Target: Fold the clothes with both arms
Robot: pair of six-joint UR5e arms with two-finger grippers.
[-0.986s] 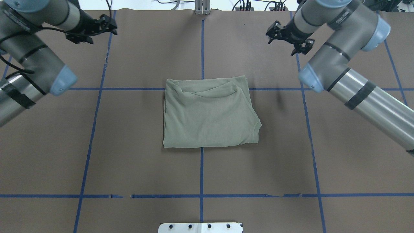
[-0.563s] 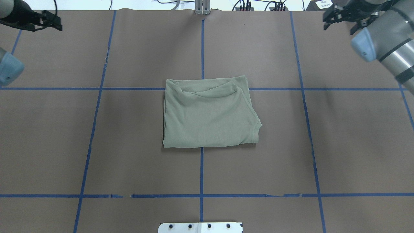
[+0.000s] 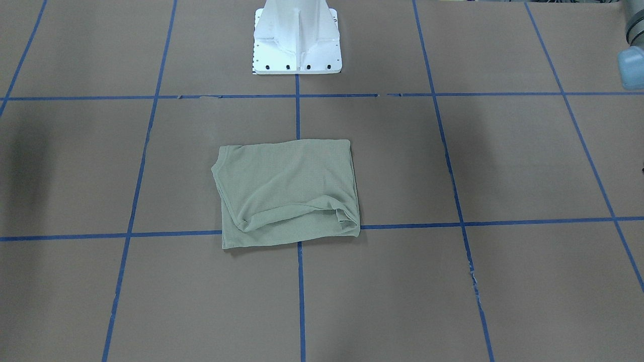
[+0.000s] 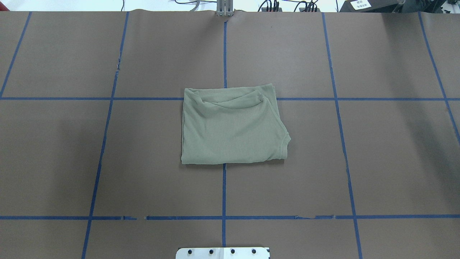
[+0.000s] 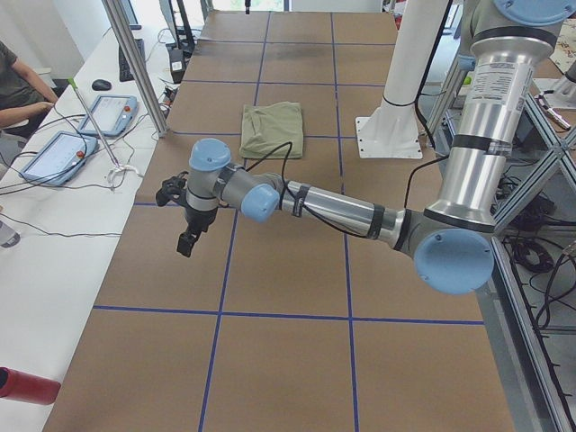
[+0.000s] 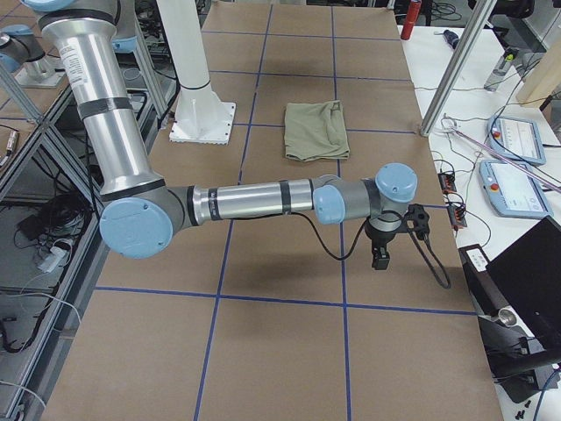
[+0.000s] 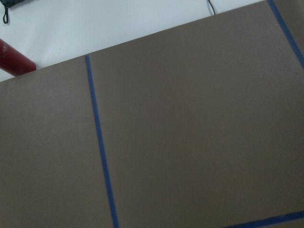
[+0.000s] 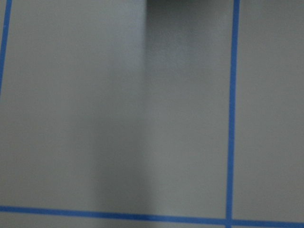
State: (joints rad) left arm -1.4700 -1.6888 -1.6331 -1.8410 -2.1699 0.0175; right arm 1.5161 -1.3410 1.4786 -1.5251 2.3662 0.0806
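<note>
One folded shirt (image 4: 231, 126) on one table (image 4: 107, 162).
Left gripper (image 5: 185, 243) and right gripper (image 6: 382, 257) hang well away; both are open.

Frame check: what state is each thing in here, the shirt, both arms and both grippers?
shirt: folded into a compact rectangle, flat on the table, nothing touching it.
left arm: stretched low over the table's end, far from the shirt.
left gripper: pointing down, no cloth in it; open.
right arm: stretched low over the opposite end.
right gripper: pointing down, no cloth; open.
</note>
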